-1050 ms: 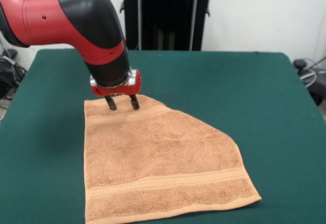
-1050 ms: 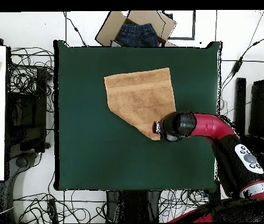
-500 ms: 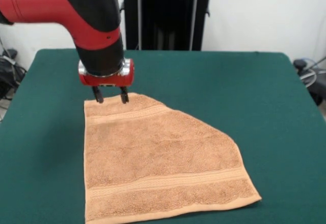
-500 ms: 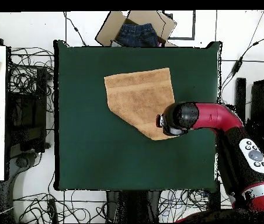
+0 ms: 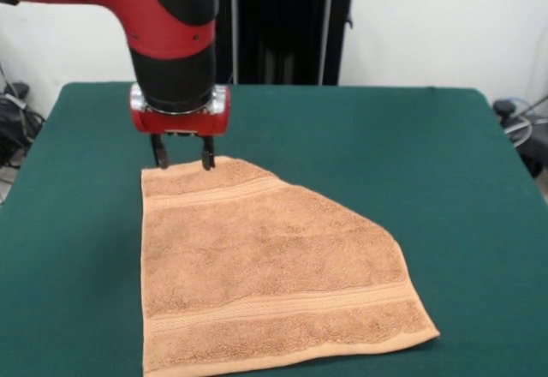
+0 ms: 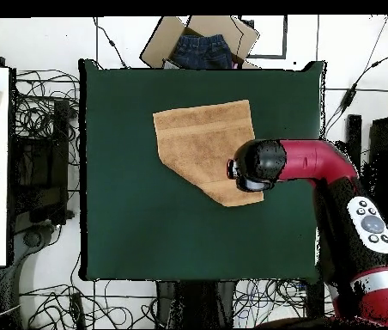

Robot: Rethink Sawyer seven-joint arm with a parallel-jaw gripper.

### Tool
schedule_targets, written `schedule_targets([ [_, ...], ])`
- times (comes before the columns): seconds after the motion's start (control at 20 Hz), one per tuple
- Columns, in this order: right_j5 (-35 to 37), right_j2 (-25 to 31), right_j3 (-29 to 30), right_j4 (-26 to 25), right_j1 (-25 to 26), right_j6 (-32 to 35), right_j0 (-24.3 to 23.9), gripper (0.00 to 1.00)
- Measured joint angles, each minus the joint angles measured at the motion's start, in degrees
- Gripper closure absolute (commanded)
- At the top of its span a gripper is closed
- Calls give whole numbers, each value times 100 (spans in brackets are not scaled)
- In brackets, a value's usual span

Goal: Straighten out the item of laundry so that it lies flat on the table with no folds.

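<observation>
**While a folded corner remains, the arm hovers over the towel's far edge**

Although most of it lies flat, the towel is not yet square. The bench [image 5: 411, 146], a large dark green felt-topped surface, takes up much of both views. On it rests the item of laundry [image 5: 257, 274], a light orange-tan terry towel with a woven band stripe near its near edge and another near its far edge. In the front view it sits towards the near left of the bench. Its left side runs straight, but its far right side is cut off by a long slanting edge, which suggests that one corner is tucked under or folded over.

The red and black arm [image 5: 163, 17] comes down from the upper left, its last section pointing straight down. Its gripper [image 5: 182, 152] hangs just above the towel's far left edge. The jaws stand spread apart, gripping nothing. In the overhead view the arm [image 6: 318, 163] reaches across from the right, and its wrist hides the towel [image 6: 202, 137] beneath it.

The towel looks soft, light and limp, so it would likely sag and drag rather than slide stiffly. A sensible hold would be a pinch on the slanted edge, near the hidden corner, drawing it outward.

Beyond the bench, a cardboard box [image 6: 199, 39] holding blue cloth sits on the floor.
</observation>
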Motion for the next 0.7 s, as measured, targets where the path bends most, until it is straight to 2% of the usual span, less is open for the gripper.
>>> schedule_targets([
  [0.4, -228, -88, -4, -138, 171, 0, 276, 0],
  [0.7, -332, -89, -158, -228, 539, -5, -3, 0],
])
